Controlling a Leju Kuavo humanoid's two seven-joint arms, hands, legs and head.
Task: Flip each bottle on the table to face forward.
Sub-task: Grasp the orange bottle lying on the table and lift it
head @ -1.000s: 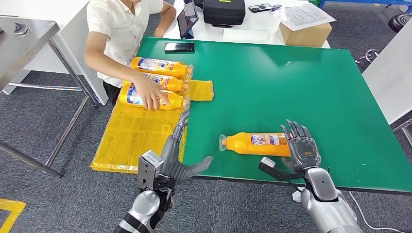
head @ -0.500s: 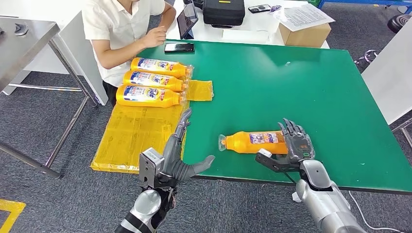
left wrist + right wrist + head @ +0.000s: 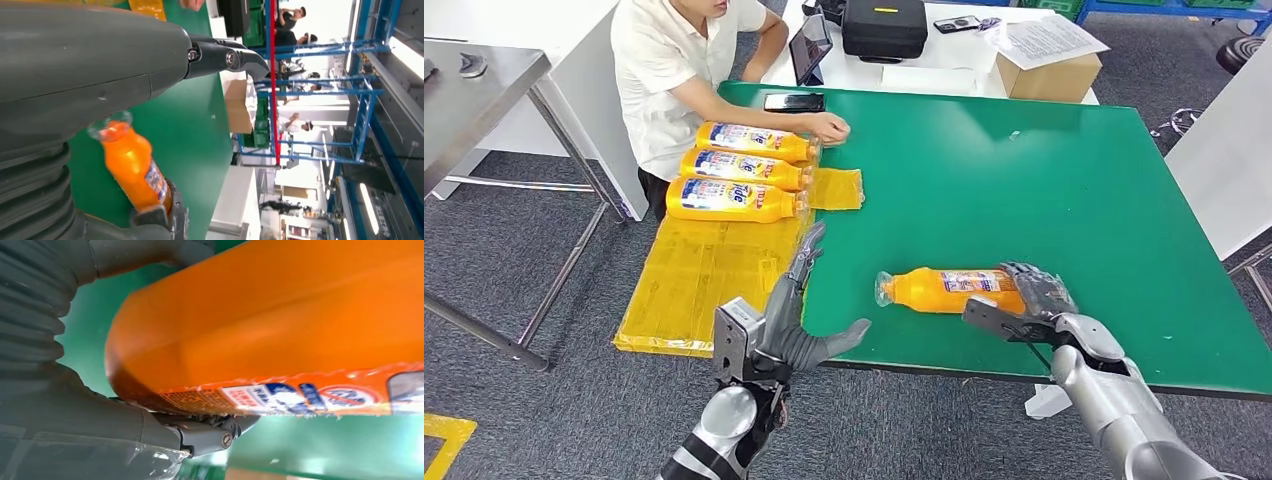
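Observation:
An orange bottle (image 3: 944, 290) lies on its side on the green table (image 3: 1024, 170), cap toward my left, label partly up. My right hand (image 3: 1036, 300) grips its base end, fingers curled over the top and thumb on the near side. The right wrist view shows the bottle (image 3: 280, 330) pressed against that hand (image 3: 75, 405). My left hand (image 3: 794, 320) is open at the table's near edge, fingers spread, a hand's width from the cap. The left wrist view shows the same bottle (image 3: 132, 167) beyond the left hand (image 3: 90, 65). Three more orange bottles (image 3: 742, 166) lie side by side at the far left.
A yellow sheet (image 3: 694, 280) lies flat along the table's left edge under the three bottles. A seated person rests a hand (image 3: 829, 127) by the farthest bottle. A phone (image 3: 794, 101) lies at the far edge; a cardboard box (image 3: 1049, 65) and black case (image 3: 884, 25) stand on the white table beyond.
My right hand's fingers have curled down over the bottle's base. The person's hand left the three bottles and now rests on the table beside them. My left hand barely moved.

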